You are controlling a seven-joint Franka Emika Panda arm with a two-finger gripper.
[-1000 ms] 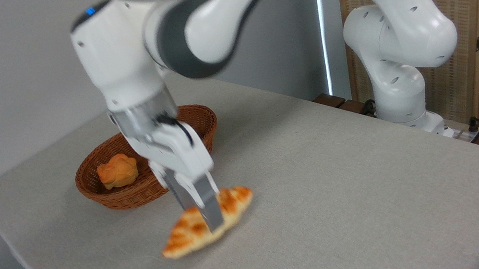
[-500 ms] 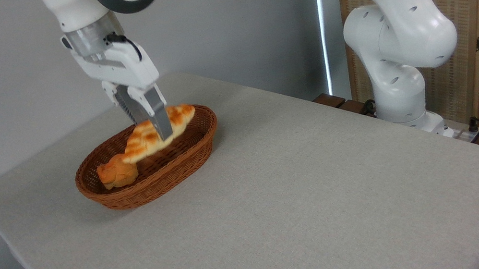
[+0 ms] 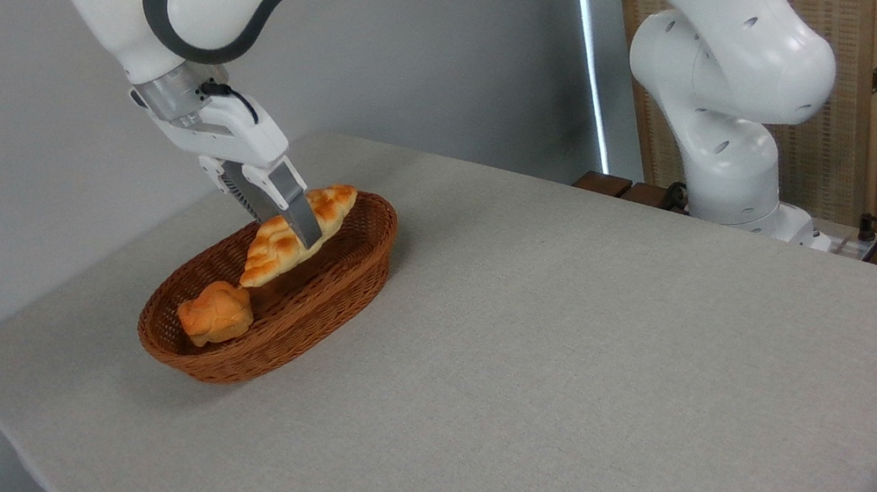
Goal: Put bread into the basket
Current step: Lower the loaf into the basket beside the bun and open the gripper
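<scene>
Bread (image 3: 280, 244) over basket (image 3: 307, 312), grey table (image 3: 566, 367)

You see golden-brown braided bread (image 3: 286, 238) with pale sides; reddish-brown woven basket (image 3: 299, 316); orange bun (image 3: 215, 312) at its 9 o'clock end; grey fingers (image 3: 299, 216); speckled beige-grey table (image 3: 600, 361).

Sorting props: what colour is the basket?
Reddish-brown woven wicker basket, clear in the fixed camera view.
</scene>
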